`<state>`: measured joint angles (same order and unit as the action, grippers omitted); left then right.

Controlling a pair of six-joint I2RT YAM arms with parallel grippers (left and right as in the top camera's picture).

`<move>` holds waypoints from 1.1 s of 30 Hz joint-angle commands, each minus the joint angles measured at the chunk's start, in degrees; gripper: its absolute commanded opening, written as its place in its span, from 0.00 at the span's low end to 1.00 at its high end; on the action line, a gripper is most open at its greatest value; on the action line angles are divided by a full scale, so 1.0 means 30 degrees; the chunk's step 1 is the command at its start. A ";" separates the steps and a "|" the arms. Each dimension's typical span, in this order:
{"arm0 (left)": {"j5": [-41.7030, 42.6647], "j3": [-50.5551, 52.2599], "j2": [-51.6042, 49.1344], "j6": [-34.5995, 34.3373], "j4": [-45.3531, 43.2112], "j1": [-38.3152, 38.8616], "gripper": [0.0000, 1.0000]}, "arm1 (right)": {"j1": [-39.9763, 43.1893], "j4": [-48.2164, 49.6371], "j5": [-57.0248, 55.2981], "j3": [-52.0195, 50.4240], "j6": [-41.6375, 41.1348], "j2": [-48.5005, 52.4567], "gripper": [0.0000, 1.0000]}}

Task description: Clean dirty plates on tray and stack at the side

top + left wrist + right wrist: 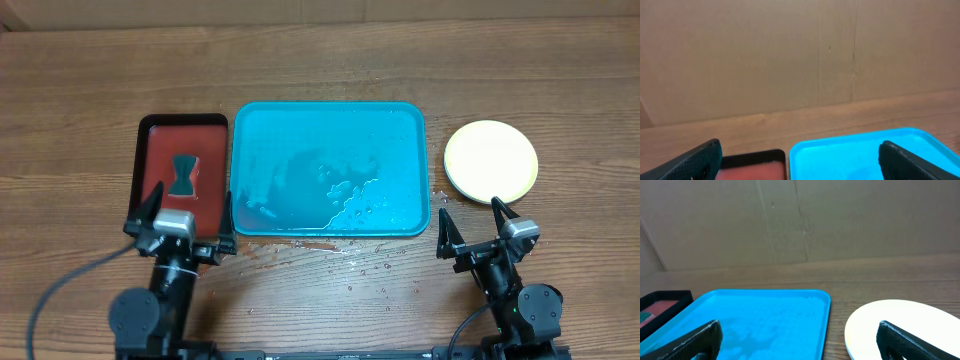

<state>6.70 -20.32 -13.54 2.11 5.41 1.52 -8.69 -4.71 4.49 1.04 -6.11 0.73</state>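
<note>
The turquoise tray (pixel 300 130) lies at the table's centre with no plates on it, only a film of water and droplets. To its right on the wood rests a round pale yellow-green plate (pixel 490 160); whether others lie under it I cannot tell. My left gripper (pixel 186 208) hangs open at the tray's near-left corner, holding nothing. At the near right my right gripper (pixel 470 218) is open and empty, just in front of the plate. The left wrist view shows the tray (pixel 850 150) between the open fingers of the left gripper (pixel 800 161). The right wrist view shows tray (pixel 765 315), plate (pixel 900 317) and the open right gripper (pixel 797 341).
A dark red, black-rimmed tray (pixel 165 150) lies left of the turquoise one, with a dark green hourglass-shaped piece (pixel 184 177) on it. Water drops (pixel 370 262) dot the wood in front of the turquoise tray. A plain wall stands behind the table.
</note>
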 commanded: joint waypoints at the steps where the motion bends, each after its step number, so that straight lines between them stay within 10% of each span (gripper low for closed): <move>1: 0.0124 0.2186 0.1566 0.0393 -0.1253 0.0000 1.00 | -0.0102 0.0109 0.0022 -0.0197 0.0051 -0.0189 1.00; 33: -0.0379 0.6681 0.4430 0.1865 -0.0466 -0.1406 1.00 | -0.0102 0.0109 0.0029 -0.0197 0.0051 -0.0189 1.00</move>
<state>5.98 -0.54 -0.86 6.46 3.88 -2.37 -8.71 -4.69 4.51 1.04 -6.13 0.73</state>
